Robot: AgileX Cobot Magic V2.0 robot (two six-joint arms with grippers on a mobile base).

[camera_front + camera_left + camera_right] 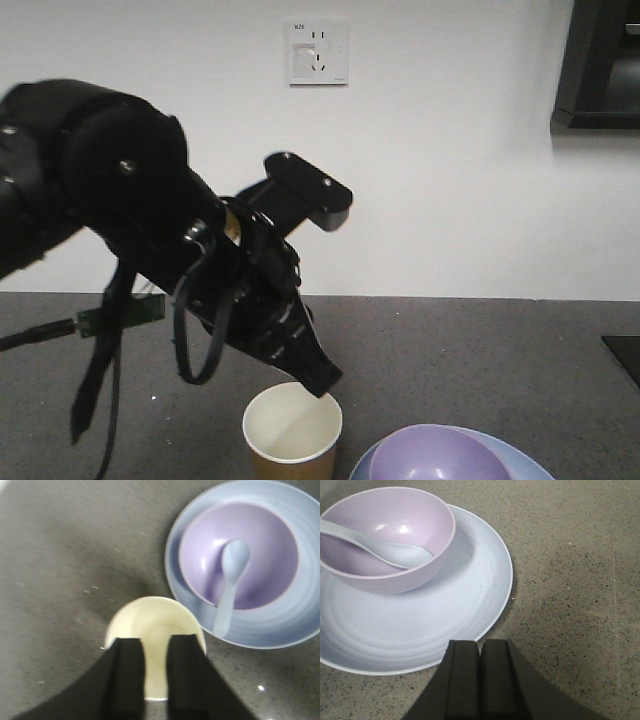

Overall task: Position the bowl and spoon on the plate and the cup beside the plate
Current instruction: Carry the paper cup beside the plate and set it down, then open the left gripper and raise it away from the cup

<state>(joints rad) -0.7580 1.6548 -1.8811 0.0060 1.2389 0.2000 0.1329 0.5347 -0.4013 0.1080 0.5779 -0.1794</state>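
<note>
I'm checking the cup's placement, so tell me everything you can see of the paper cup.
The cup is a small paper cup, brown outside and cream-white inside, with a rolled rim. It looks empty and stands upright on the dark speckled countertop, beside the plate, with no gap between them as the left wrist view shows it. The left claw is over it with its fingers slightly apart, one finger tip at the rim in the front view; whether they touch or grip the wall is unclear.

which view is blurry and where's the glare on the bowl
Left wrist view is soft: cup, spoon and plate edges smear. Right wrist view is sharp, with two small glare spots inside the bowl. Front view is dim, the arm nearly black.
</note>
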